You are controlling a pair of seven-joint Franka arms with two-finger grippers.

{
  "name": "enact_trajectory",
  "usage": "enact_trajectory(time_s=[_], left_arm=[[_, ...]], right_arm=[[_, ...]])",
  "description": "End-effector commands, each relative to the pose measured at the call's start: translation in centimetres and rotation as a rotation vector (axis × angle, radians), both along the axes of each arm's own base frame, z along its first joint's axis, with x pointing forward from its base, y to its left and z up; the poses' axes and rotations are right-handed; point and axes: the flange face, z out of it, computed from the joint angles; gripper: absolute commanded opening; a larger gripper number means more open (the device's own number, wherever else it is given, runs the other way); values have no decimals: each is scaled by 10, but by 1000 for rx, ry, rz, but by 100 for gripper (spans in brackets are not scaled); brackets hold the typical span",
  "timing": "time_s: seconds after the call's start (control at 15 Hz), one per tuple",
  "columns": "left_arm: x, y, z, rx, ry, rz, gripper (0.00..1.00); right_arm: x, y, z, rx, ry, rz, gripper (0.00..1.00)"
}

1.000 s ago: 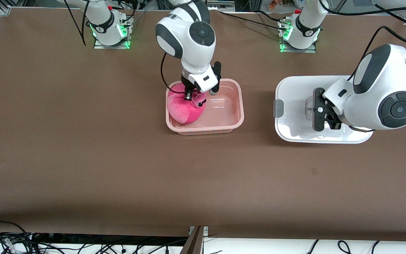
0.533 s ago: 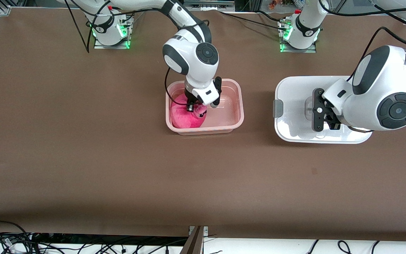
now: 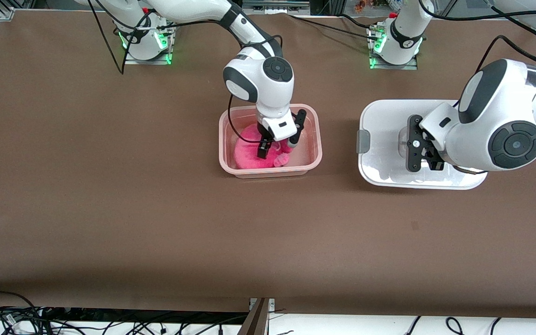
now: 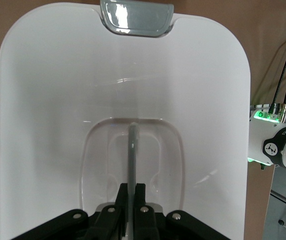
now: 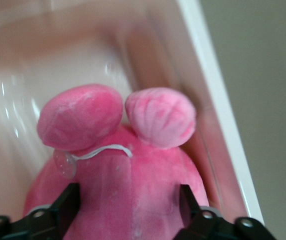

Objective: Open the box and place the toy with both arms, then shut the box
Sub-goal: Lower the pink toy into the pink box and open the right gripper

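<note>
Your right pincer was down inside the pale pink translucent plastic tub, its fingers spread wide on either side of the round bright pink plush toy, which lay in the tub at the end toward the right arm. The tub sat on the brown worktop near the middle of the edge where the bases stand. Your left pincer was clamped on the recessed centre handle of the white rounded-rectangular lid, which was apart from the tub, toward the left arm's end.
</note>
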Motion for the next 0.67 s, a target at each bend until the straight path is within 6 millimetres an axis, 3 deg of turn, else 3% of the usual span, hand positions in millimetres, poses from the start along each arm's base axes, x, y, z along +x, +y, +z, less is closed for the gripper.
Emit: enact_trajectory(time_s=[0.0, 0.13, 0.27, 0.47, 0.6], left_arm=[[2, -6, 13, -5, -23, -27, 0], [2, -13, 23, -10, -47, -32, 0], [3, -14, 25, -12, -56, -25, 0], [3, -18, 25, -25, -54, -28, 0], [-1, -34, 25, -66, -46, -56, 0]], right_arm=[[4, 14, 6, 83, -49, -69, 100], [13, 6, 18, 109, -35, -107, 100], [24, -11, 55, 139, 3, -185, 100], [69, -80, 138, 204, 34, -352, 100], [87, -134, 189, 216, 53, -448, 100]])
